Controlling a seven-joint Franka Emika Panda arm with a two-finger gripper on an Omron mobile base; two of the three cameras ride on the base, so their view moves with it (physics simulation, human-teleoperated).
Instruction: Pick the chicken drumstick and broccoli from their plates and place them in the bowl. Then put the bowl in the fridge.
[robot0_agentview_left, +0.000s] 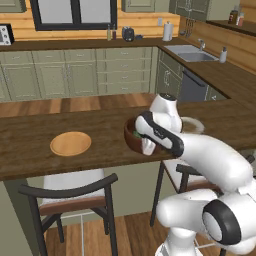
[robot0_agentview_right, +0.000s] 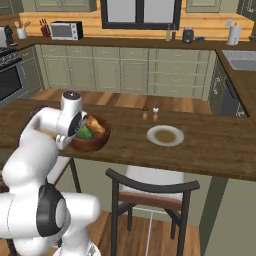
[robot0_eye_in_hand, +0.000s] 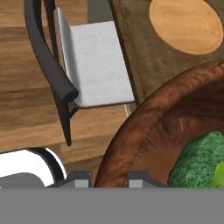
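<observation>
The dark reddish-brown wooden bowl (robot0_agentview_right: 92, 141) (robot0_agentview_left: 130, 138) (robot0_eye_in_hand: 144, 131) is over the counter's front edge. In it lie the green broccoli (robot0_agentview_right: 85, 133) (robot0_eye_in_hand: 199, 159) and the golden-brown chicken drumstick (robot0_agentview_right: 96, 125). My gripper (robot0_eye_in_hand: 110, 180) is shut on the bowl's near rim, one fingertip on each side of the wall. The tan wooden plate (robot0_agentview_left: 70, 143) (robot0_eye_in_hand: 186, 24) lies bare to the left. The pale grey plate (robot0_agentview_right: 165, 135) lies bare to the right. The fridge is out of view.
A dark-framed chair (robot0_agentview_left: 70, 192) (robot0_eye_in_hand: 94, 65) stands under the counter on the left and another chair (robot0_agentview_right: 150, 187) on the right. Two small shakers (robot0_agentview_right: 150, 113) stand behind the grey plate. Green cabinets and a sink (robot0_agentview_left: 192, 54) line the far walls.
</observation>
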